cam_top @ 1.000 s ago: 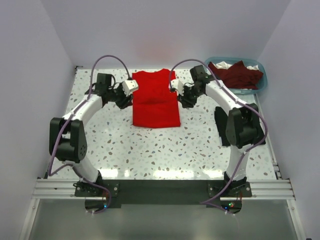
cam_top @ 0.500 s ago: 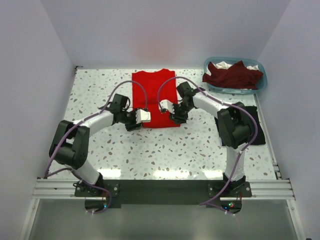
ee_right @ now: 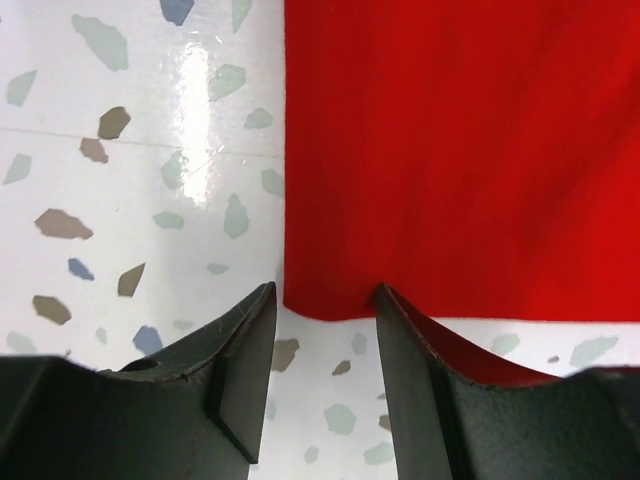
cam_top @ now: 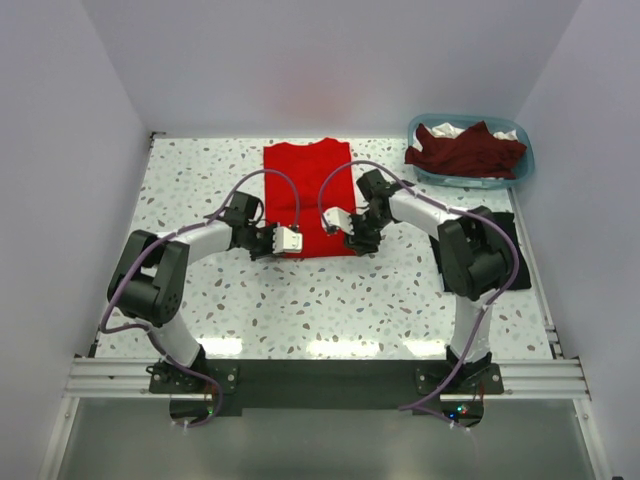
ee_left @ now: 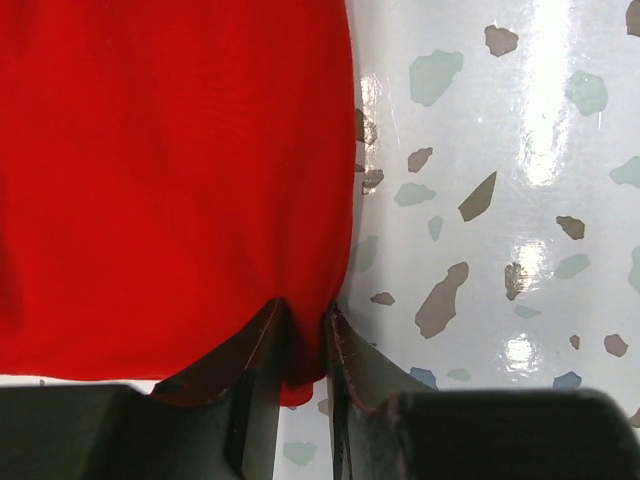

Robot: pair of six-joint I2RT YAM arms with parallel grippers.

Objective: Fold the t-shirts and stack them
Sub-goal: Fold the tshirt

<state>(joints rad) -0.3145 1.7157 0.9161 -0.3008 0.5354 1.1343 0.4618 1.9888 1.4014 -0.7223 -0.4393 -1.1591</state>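
Observation:
A bright red t-shirt [cam_top: 308, 185], folded into a long strip, lies flat at the table's far middle. My left gripper [cam_top: 298, 242] is at its near left corner and is closing on the red cloth [ee_left: 180, 180]; a fold of it sits between the fingers [ee_left: 262, 345]. My right gripper [cam_top: 345, 238] is at the near right corner, open, its jaws astride the corner of the red shirt [ee_right: 460, 150] and low over the table. A dark maroon t-shirt [cam_top: 465, 148] lies crumpled in the basket. A black t-shirt [cam_top: 506, 240] lies at the right, partly under my right arm.
The light blue plastic basket [cam_top: 523, 165] stands at the far right corner, with some white cloth in it. The speckled white table [cam_top: 330, 300] is walled in by white panels on three sides.
Both grippers have moved from beside the shirt's middle to its near corners. The left gripper is closing on the near left corner. The shirt lies as before.

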